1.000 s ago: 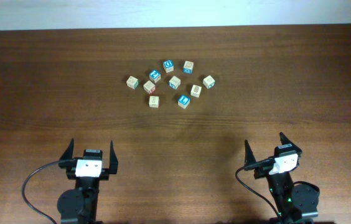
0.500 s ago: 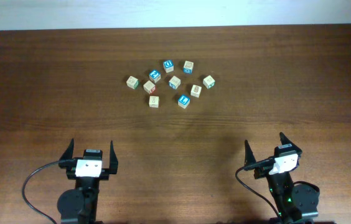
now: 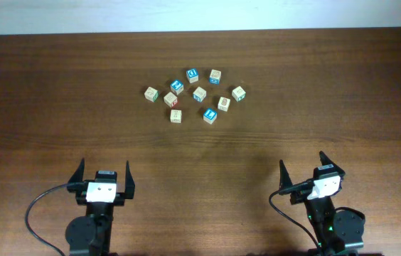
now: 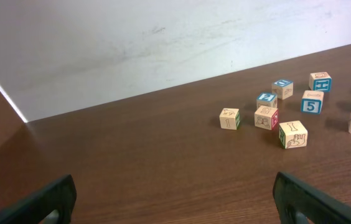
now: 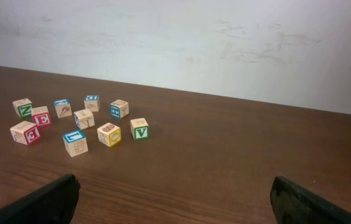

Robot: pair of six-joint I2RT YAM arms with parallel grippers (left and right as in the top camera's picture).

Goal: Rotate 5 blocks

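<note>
Several small wooden alphabet blocks (image 3: pixel 199 94) lie in a loose cluster on the dark wood table, toward its far middle. Some have blue tops, such as one (image 3: pixel 192 74) at the back. The left wrist view shows the cluster at upper right, its nearest block (image 4: pixel 293 134) far ahead of my left gripper (image 4: pixel 174 186). In the right wrist view the blocks sit at left, a green V block (image 5: pixel 140 129) closest to centre. My left gripper (image 3: pixel 104 165) and right gripper (image 3: pixel 301 160) are both open and empty near the table's front edge, well short of the blocks.
A pale wall runs behind the table's far edge (image 3: pixel 200 32). A black cable (image 3: pixel 40 203) loops beside the left arm's base, and another cable (image 3: pixel 279 206) beside the right arm's base. Bare wood lies between grippers and blocks.
</note>
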